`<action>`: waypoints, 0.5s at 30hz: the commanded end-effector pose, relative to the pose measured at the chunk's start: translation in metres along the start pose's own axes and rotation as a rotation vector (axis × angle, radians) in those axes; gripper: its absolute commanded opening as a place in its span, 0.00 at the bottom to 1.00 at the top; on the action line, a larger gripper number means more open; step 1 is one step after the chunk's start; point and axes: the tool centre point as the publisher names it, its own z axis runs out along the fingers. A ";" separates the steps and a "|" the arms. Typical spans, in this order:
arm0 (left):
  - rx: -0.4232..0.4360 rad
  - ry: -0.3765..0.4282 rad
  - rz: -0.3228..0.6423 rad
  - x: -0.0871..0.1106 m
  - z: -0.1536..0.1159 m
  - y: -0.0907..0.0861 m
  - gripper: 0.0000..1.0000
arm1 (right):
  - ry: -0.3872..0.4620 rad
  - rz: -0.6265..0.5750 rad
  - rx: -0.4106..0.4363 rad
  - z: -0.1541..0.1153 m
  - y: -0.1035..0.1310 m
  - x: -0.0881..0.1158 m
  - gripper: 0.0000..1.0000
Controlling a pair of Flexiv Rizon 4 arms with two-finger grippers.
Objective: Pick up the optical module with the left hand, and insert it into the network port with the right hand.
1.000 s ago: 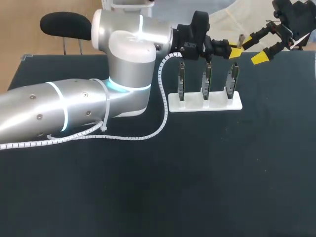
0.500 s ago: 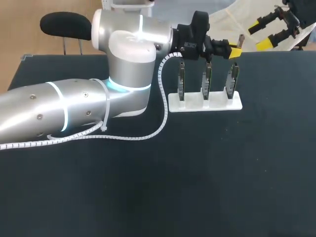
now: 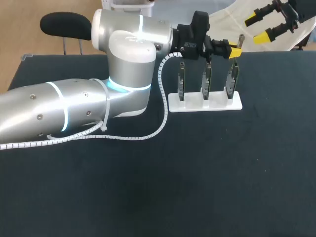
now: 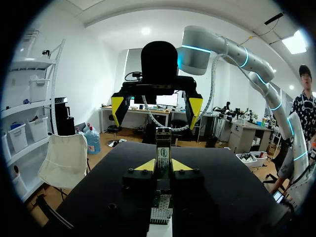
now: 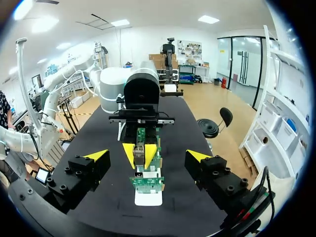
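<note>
Optical module (image 4: 163,149) is held upright between the yellow fingertips (image 4: 146,165) of the left gripper (image 4: 163,167). The jaws are set narrow and are closed on the module from both sides. The module is located over the right-hand end board of three circuit boards (image 3: 206,79), which are seated upright in a white stand (image 3: 205,103) toward the far side of the dark table (image 3: 197,173). Whether the module is clear of the board beneath cannot be determined. The right gripper (image 3: 261,27) is positioned beyond the stand, facing the left gripper and well apart from it; its jaws are spread wide. The left arm (image 3: 74,108) is extended across the table from the left side.
</note>
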 end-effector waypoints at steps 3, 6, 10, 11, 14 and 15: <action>0.004 0.003 -0.001 0.000 0.001 0.002 0.00 | 0.008 -0.004 0.013 0.009 0.007 -0.005 1.00; 0.004 0.003 -0.001 0.000 0.001 0.002 0.00 | 0.019 -0.005 0.008 0.012 0.008 -0.004 1.00; 0.004 0.003 -0.001 0.000 0.001 0.002 0.00 | 0.019 0.006 0.013 0.013 0.008 -0.004 1.00; 0.004 0.003 -0.001 0.000 0.001 0.002 0.00 | 0.019 0.008 0.012 0.014 0.008 -0.004 1.00; 0.004 0.003 -0.001 0.000 0.001 0.002 0.00 | 0.016 0.016 0.001 0.017 0.008 -0.004 1.00; 0.004 0.003 -0.001 0.000 0.001 0.002 0.00 | 0.016 0.016 0.001 0.018 0.009 -0.004 1.00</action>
